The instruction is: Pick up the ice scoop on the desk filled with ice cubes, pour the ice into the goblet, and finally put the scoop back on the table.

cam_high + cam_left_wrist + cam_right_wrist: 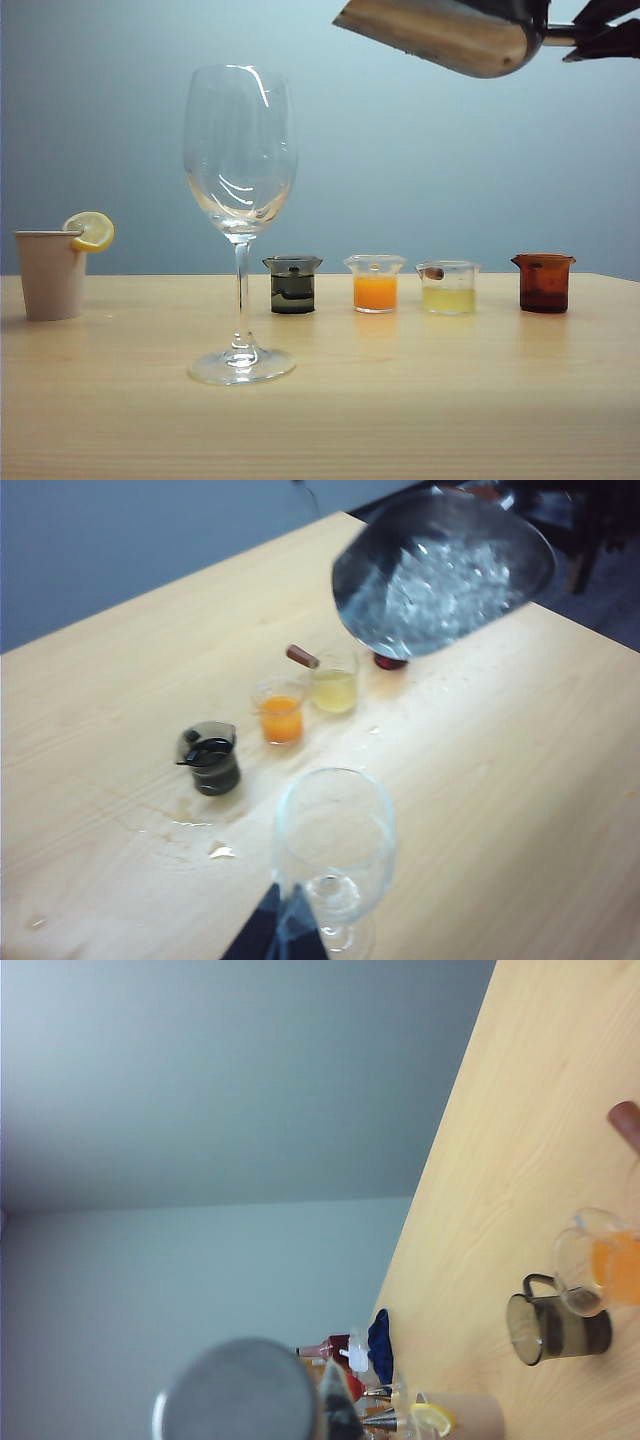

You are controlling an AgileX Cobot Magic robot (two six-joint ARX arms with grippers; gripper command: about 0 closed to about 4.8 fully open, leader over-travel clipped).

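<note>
The goblet (pixel 240 160) stands upright and empty, left of centre on the table (pixel 420 410). The shiny ice scoop (pixel 440 35) hangs high in the air to its right, its mouth toward the goblet and tipped slightly up. My right gripper (pixel 600 35) is shut on the scoop's handle. In the left wrist view the scoop (pixel 362 575) holds a heap of ice cubes (pixel 450 585) and hangs beyond the goblet (pixel 335 830). My left gripper (pixel 285 932) sits close in front of the goblet with its dark fingers together, holding nothing. In the right wrist view the scoop (pixel 240 1395) is a grey blur by my right gripper (pixel 305 1412).
A beige cup (pixel 50 275) with a lemon slice stands at the far left. Several small beakers line up behind the goblet: dark (pixel 292 285), orange (pixel 375 283), pale yellow (pixel 447 287) and brown (pixel 543 283). Wet spots (pixel 220 852) lie on the table near the dark beaker.
</note>
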